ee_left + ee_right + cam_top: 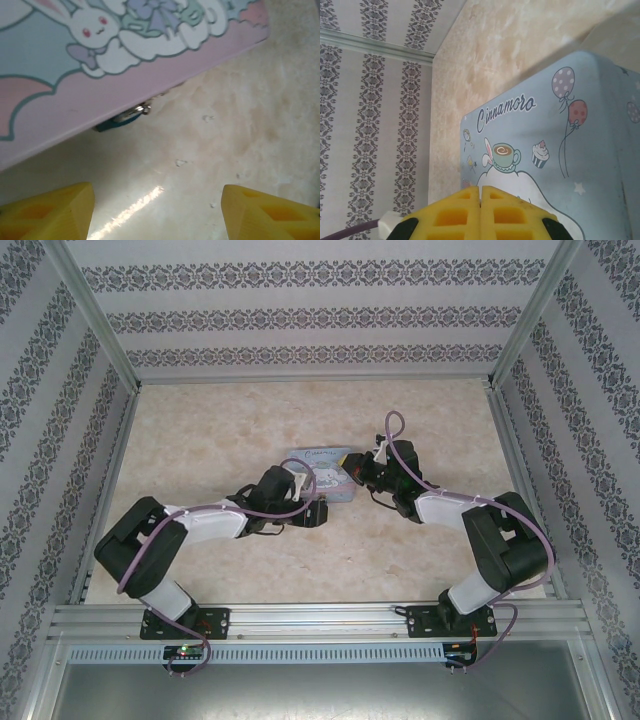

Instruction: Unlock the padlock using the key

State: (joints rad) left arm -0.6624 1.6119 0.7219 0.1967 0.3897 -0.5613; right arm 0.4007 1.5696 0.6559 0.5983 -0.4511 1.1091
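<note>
teal-grey and small, the padlock (pixel 119 121) is peeking out from under the lower edge of the cartoon tin (pixel 75 75), just over the marbled table (pixel 240 125). the left fingers (pixel 52 212) are hovering spread wide apart, near it. the right fingers (pixel 460 212) are pressing together close to the tin's lid.

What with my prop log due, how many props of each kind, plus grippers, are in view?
cartoon tin box: 1
padlock: 1
grippers: 2, the left gripper and the right gripper
Total: 4
</note>
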